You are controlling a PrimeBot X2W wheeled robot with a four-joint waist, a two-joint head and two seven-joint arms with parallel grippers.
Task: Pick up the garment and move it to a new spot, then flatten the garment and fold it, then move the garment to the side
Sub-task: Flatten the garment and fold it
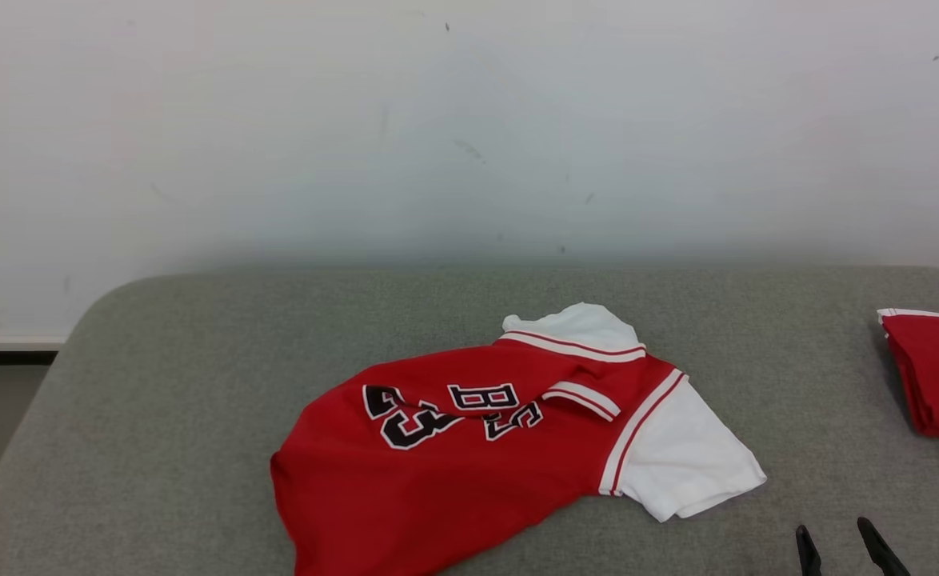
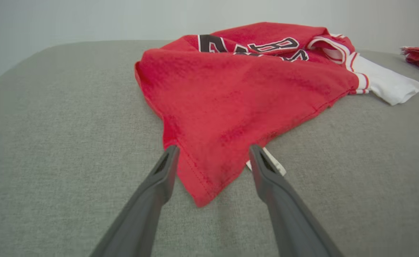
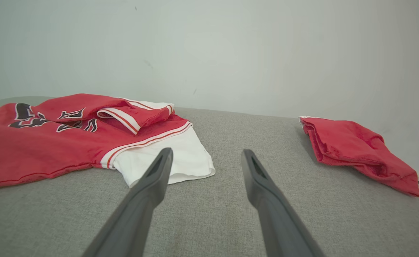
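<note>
Red jersey (image 1: 469,448) lay crumpled mid-bench (image 1: 157,400), white sleeve (image 1: 677,456) toward R. L tool (image 2: 213,148) had its fingers apart w/ the hem corner (image 2: 202,192) between them, nothing clamped. R tool (image 3: 206,151) also apart, near the sleeve. Bunched red cloth (image 1: 937,372) lay at bench's R edge.

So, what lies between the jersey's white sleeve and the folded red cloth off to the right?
Just bare grey padded surface lies between the white sleeve and the folded red cloth, clearest in the right wrist view.
</note>
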